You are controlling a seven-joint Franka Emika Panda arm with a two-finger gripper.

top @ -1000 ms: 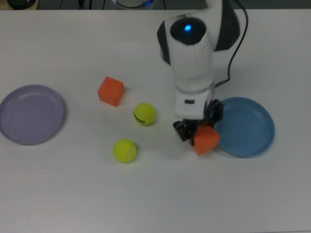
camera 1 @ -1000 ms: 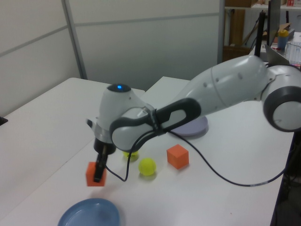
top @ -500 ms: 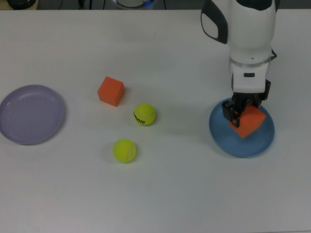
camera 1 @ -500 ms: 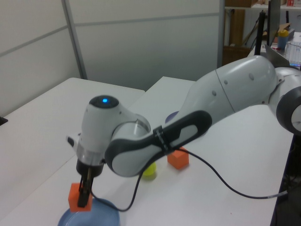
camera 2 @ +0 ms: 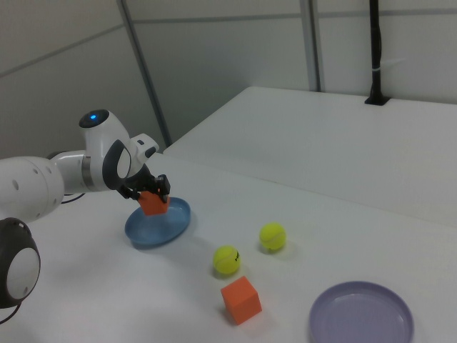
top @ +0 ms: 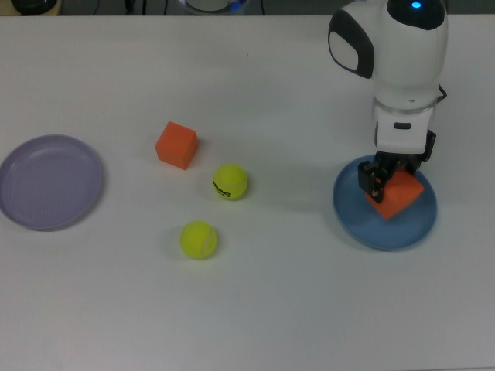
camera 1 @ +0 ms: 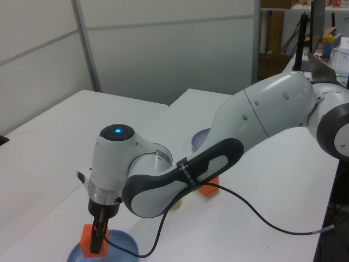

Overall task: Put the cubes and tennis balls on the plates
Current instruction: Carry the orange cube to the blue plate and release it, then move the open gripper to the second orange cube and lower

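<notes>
A plain white table (top: 255,309) carries everything, and behind it the left view shows pale partition walls (camera 1: 163,49) with a shelf of clutter at the left view's far right.

The gripper (top: 392,184) hangs over the blue plate (top: 363,224) at the top view's right, its two dark fingers (top: 370,182) clamped on one orange cube (top: 397,195). The held cube sits tilted between the jaws, one corner pointing down toward the plate's middle — whether it touches the plate cannot be told from any view. In the right view the same cube (camera 2: 151,203) shows over the far rim of the blue plate (camera 2: 158,227).

The other orange cube (top: 176,144) rests on the table left of centre in the top view. Just to its right and nearer lies the lettered tennis ball (top: 230,182); the plain tennis ball (top: 199,239) lies nearer again, apart from it. The lavender plate (top: 50,182) sits at the top view's far left — well apart from the rest.
</notes>
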